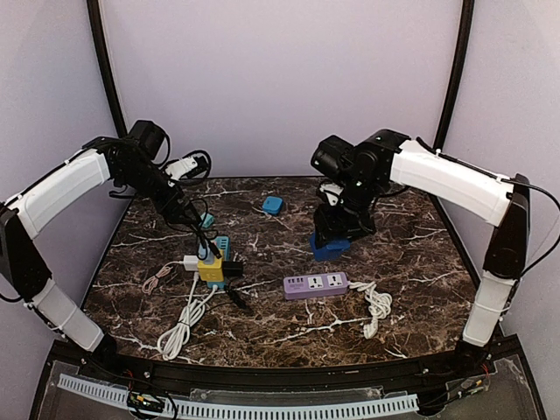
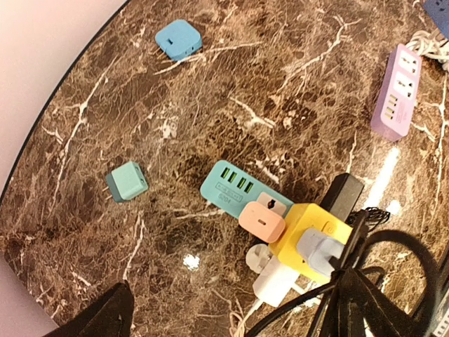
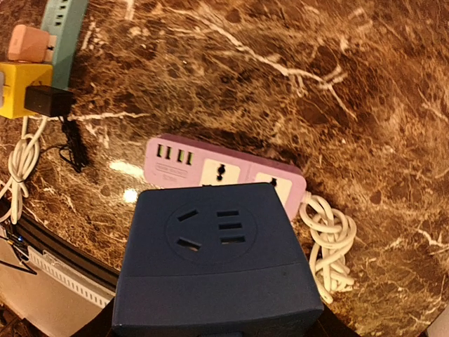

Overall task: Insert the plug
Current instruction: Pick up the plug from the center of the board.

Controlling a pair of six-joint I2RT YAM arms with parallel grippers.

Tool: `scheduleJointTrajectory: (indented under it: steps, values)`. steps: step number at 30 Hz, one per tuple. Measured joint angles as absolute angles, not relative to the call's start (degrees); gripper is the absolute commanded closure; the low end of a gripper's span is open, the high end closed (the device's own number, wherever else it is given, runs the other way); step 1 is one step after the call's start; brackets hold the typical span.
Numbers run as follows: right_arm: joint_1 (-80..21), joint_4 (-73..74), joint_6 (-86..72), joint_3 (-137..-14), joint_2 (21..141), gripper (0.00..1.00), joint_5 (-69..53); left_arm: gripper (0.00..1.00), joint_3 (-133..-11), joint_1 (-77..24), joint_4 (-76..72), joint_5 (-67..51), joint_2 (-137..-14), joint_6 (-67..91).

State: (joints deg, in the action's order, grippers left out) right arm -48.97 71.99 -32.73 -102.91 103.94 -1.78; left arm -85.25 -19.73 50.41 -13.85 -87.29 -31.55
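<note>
- The right gripper [image 1: 333, 238] was clamped on the dark blue cube [image 3: 217, 260], holding it low over the middle of the table [image 1: 420, 262], slightly towards the right edge. The cube's face with its socket slots was turned to the wrist camera.
- The purple power strip [image 1: 315, 284] lay flat just beside the cube, on the side of the near edge. In the right wrist view the cube hid part of the strip's long side. The strip's USB ports and two sockets showed above it.
- The strip's coiled white cord [image 1: 378, 306] lay at its right end.
- The left gripper [image 1: 191, 214] hung over the left half of the table with its fingers [image 2: 105, 316] wide apart and nothing between them. Black cables crossed the lower right of its wrist view.
- Below it sat a tight cluster around a yellow cube [image 2: 309, 239], with a pink adapter [image 2: 262, 222], a grey plug [image 2: 319, 251], a white plug [image 2: 275, 281] and a black adapter [image 2: 342, 196] all touching it.
- A teal USB strip [image 2: 231, 186] lay against the pink adapter.
- A white cable bundle [image 1: 179, 328] trailed from the cluster towards the near left corner.
- A teal charger [image 2: 126, 181] lay alone nearer the left edge.
- A light blue charger [image 2: 178, 38] lay alone close to the far edge.
</note>
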Motion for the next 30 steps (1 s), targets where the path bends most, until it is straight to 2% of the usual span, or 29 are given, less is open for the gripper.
scheduleJointTrajectory:
  steps: [9, 18, 30]
  values:
    - [-43.16, 75.66, -33.98, -101.71, 111.11, 1.0, -8.1, 0.1, -80.29, -19.49, 46.02, -7.94, -85.91, -32.38]
    - [-41.93, 76.34, -33.04, -101.38, 113.71, 1.0, -9.17, 0.1, -80.2, -19.49, 45.91, -5.13, -85.76, -32.77]
    - [-41.93, 76.6, -33.01, -98.72, 114.93, 1.0, -7.73, 0.1, -90.63, -19.4, 52.53, -16.6, -85.65, -32.8]
